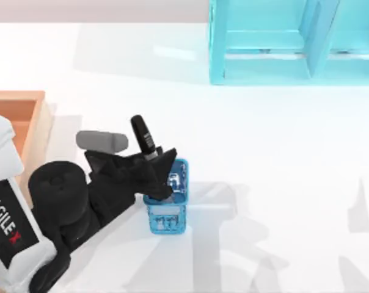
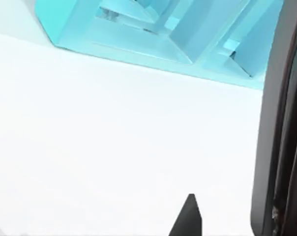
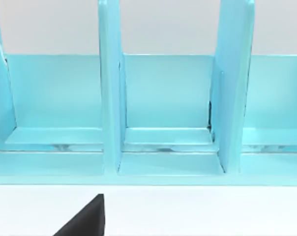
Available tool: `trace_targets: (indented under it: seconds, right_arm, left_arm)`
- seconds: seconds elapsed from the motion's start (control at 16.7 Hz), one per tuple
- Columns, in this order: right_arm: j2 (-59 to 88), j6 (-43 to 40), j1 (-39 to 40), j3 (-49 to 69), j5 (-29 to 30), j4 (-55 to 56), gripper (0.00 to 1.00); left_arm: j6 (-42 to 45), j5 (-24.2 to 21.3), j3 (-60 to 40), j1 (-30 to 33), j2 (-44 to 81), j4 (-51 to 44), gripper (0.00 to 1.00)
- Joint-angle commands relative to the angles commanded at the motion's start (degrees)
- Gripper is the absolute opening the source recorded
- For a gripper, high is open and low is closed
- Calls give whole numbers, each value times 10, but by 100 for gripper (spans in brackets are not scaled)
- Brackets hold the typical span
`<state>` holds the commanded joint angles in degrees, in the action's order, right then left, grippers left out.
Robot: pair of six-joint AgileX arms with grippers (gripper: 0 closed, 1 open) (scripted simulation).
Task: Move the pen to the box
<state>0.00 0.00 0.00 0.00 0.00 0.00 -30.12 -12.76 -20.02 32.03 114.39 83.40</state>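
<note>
The pen (image 1: 144, 137) tilts with its thick black cap pointing toward the table's far side. Its lower barrel is hidden in my left gripper (image 1: 156, 166), which is shut on it. The gripper hovers over the far end of a small blue mesh holder (image 1: 168, 213), left of the table's middle. In the left wrist view the pen (image 2: 279, 123) is a dark bar close to the camera, beside one black fingertip (image 2: 188, 219). The box (image 1: 19, 116), orange-brown with tan rims, lies at the table's left edge, partly under my left arm. My right gripper (image 3: 87, 221) faces the shelf.
A big cyan shelf unit (image 1: 294, 43) stands at the far right of the table, and it also appears in the left wrist view (image 2: 153, 34) and the right wrist view (image 3: 163, 108). White tabletop (image 1: 276, 152) stretches between the holder and the shelf.
</note>
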Motion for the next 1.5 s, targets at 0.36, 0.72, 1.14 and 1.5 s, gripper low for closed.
trace_targets:
  seconds: [0.36,0.72,1.14,1.5]
  right_arm:
    - [0,0,0,0,0,0,100]
    - [0,0,0,0,0,0,100]
    - [0,0,0,0,0,0,100]
    - [0,0,0,0,0,0,100]
  left_arm:
    - [10,-22,-12,-34,-46,-36,0]
    - [38,-142,-45,-161,-202,-247,0]
    - [76,-310,-85,-330,-435,-564,0]
    - [87,-361,-100,-383,-504,-635,0]
